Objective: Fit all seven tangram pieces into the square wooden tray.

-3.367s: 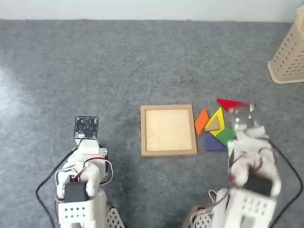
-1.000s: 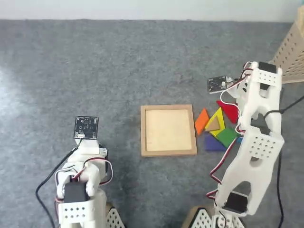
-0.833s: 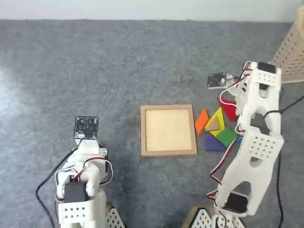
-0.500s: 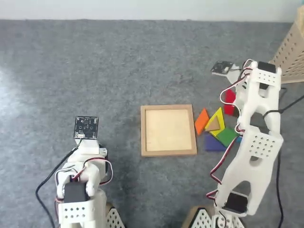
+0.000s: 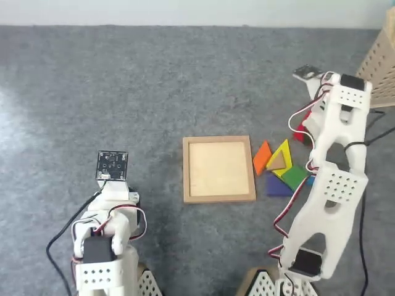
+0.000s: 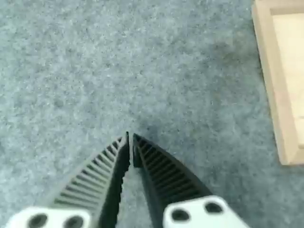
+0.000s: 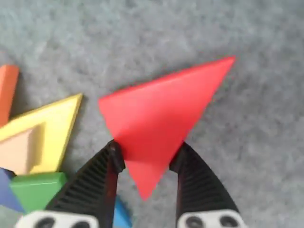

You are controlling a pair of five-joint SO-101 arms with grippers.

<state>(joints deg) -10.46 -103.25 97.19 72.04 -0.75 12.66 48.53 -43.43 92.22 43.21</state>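
Pieces [image 5: 281,169] of many colours lie in a bunch on the grey surface [image 5: 154,80], just beside the square wooden tray [image 5: 219,195]. The right hand [image 7: 148,149] squeezes the red triangle [image 7: 156,109] from both sides, near the yellow piece [image 7: 57,123]. The left hand [image 6: 129,140] is pressed together over the surface, near the tray's edge.

White plastic left arm [image 5: 105,228] and right arm [image 5: 333,185] — perforated bases [image 5: 99,276], red, black and white cables [image 5: 292,205], black ridged fingers [image 6: 104,175].

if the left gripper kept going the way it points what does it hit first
Likely the grey carpet just past the left gripper; the wooden tray sits off that line.
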